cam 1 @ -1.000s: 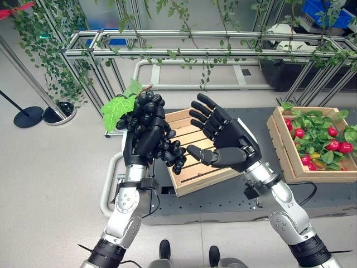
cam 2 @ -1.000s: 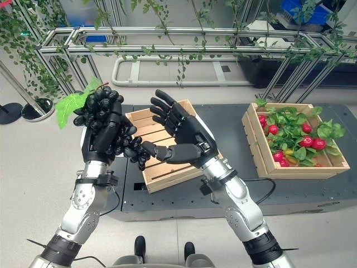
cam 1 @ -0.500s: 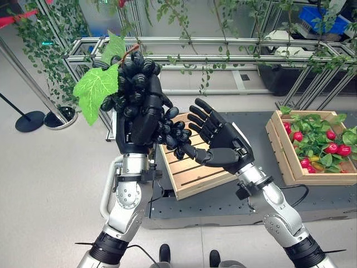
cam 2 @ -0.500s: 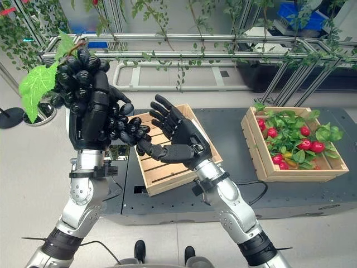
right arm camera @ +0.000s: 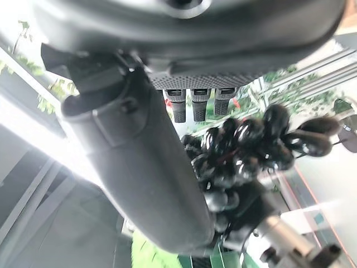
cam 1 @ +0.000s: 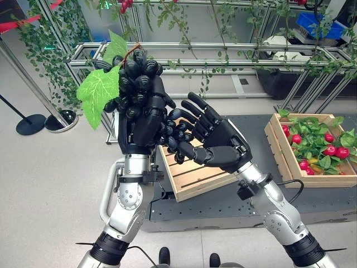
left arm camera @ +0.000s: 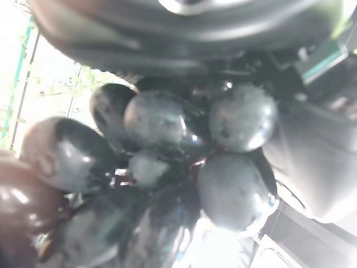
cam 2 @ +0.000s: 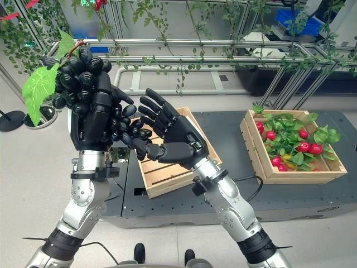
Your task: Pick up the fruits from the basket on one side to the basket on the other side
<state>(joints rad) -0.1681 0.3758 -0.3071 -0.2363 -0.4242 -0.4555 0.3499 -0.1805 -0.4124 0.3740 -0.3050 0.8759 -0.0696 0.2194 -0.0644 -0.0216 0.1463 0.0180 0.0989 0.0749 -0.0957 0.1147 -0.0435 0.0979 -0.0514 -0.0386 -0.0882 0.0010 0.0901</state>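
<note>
Work surface: dark grey low platform (cam 1: 251, 192) on a pale grey floor (cam 1: 50, 184). Behind it a frame of silver aluminium rails (cam 1: 223, 53) hung with green trailing vines (cam 1: 184, 17). Black round-based stanchion (cam 1: 30, 120) at the far left. Blue crate (cam 1: 321, 22) at the back right. No legible writing or labels.

Two baskets on the platform, well apart. Pale slatted wooden crate (cam 1: 192, 178) on the robot's left, tilted, with bare slats showing. Second wooden crate (cam 1: 281, 151) on the right holds red fruits with green leaves (cam 1: 321, 145).

Left hand (cam 1: 139, 125) raised above the slatted crate, fingers curled round a bunch of dark purple-black grapes with a bright green leaf (cam 1: 134, 75); the leaf hangs off the bunch's left side. Left wrist view shows grapes pressed close against the palm.

Right hand (cam 1: 223, 148) just beside it, palm turned to the bunch, fingers spread and only slightly bent, tips touching the lower grapes, not closed on them.
</note>
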